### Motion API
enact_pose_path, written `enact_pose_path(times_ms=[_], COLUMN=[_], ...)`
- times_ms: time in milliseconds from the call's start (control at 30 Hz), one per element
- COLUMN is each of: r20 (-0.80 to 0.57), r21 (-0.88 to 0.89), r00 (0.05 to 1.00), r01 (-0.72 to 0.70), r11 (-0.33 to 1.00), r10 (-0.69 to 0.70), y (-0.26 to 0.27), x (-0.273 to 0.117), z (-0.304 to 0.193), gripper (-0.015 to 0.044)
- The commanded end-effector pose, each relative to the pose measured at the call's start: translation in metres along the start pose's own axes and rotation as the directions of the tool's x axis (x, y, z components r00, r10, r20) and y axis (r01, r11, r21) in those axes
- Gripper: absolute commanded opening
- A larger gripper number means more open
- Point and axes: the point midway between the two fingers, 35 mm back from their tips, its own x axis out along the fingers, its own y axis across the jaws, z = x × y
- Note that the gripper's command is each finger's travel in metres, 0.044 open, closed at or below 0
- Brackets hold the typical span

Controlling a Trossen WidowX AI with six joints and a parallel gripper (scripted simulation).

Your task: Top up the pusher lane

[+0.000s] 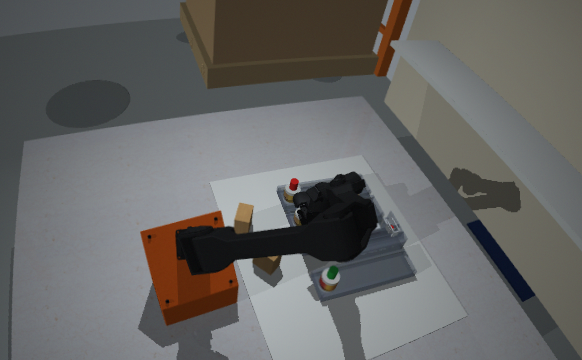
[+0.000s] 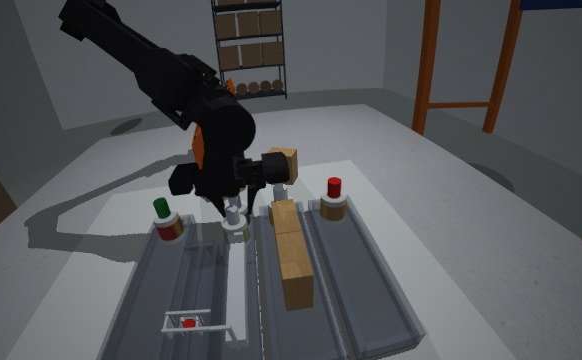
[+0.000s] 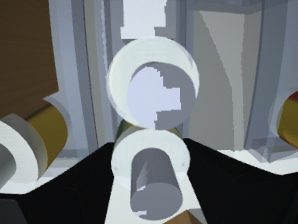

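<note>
Jar in pincer | grey cap, wht shoulder | label prob. greenish

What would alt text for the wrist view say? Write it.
The black hand grips a grey-capped jar, right against a second grey-capped jar in a clear-walled lane. Parts of two more jars show at the left and right edges.

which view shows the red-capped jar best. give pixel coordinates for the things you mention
The exterior view: the red-capped jar [image 1: 292,192] [image 2: 333,204] stands unobstructed at its lane's end, cap, white shoulder and label all visible. The top view shows it too, smaller, close beside the black arm [image 1: 271,241] [image 2: 166,80]. The wrist view doesn't show it.
</note>
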Motion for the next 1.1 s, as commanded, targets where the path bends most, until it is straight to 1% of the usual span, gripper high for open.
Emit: enact_pose_path(times_ms=[0, 333, 467, 667, 800, 1067], r20=[0.000, 0.000, 0.000, 0.000, 0.000, -0.001], r21=[0.003, 0.003, 0.003, 0.003, 0.003, 0.002], r00=[1.000, 1.000, 1.000, 1.000, 1.000, 1.000], r01=[0.003, 0.003, 0.002, 0.002, 0.002, 0.001], r11=[1.000, 1.000, 1.000, 1.000, 1.000, 1.000], r10=[-0.003, -0.003, -0.002, -0.002, -0.002, -0.001], y=[0.000, 0.000, 0.000, 0.001, 0.001, 0.003], x=[0.000, 0.000, -0.003, -0.020, -0.020, -0.021], z=[0.000, 0.000, 0.000, 0.000, -0.001, -0.025], gripper=[0.0026, 0.0289, 0.0292, 0.0292, 0.0292, 0.0292])
